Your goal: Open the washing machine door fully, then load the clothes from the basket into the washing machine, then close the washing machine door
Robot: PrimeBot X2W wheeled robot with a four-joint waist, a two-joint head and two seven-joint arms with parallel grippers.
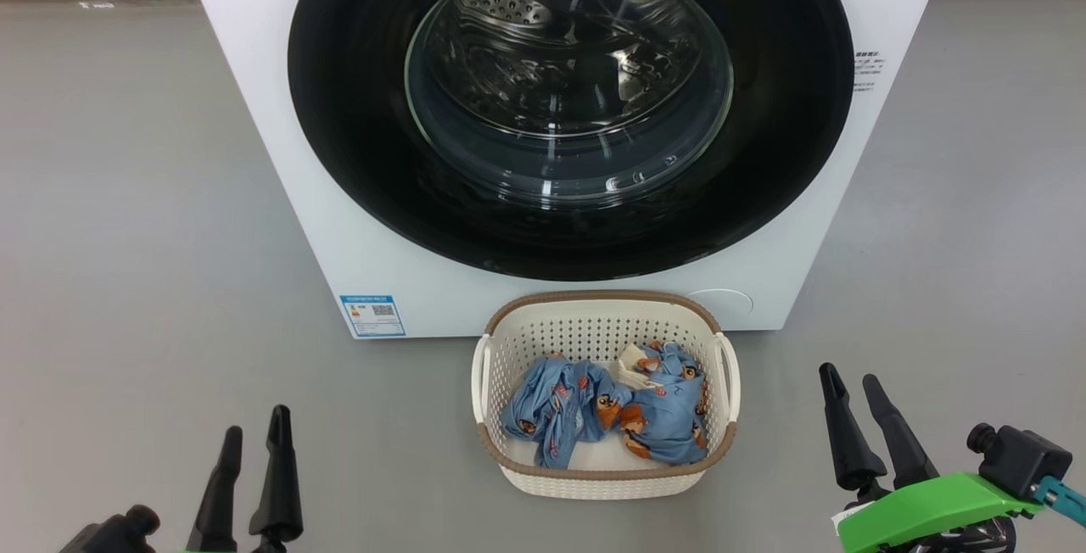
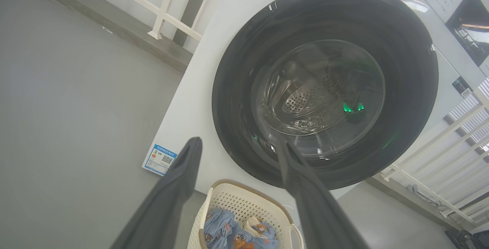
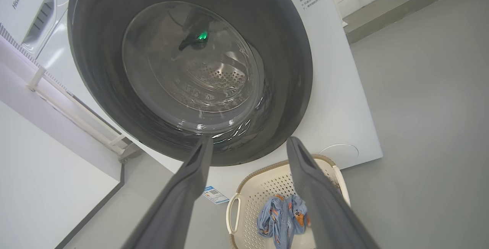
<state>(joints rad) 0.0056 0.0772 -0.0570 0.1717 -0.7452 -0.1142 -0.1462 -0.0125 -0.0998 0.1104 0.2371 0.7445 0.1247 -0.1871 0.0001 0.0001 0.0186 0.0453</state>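
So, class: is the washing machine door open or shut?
Shut. The washing machine door sits flush against the front of the washing machine, with the drum seen through its glass.

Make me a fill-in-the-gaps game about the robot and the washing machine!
The washing machine door is ____.
The basket stands in ____ of the washing machine.
The clothes in it are light ____.
The left gripper and right gripper are both ____.
Missing words: shut, front, blue, open.
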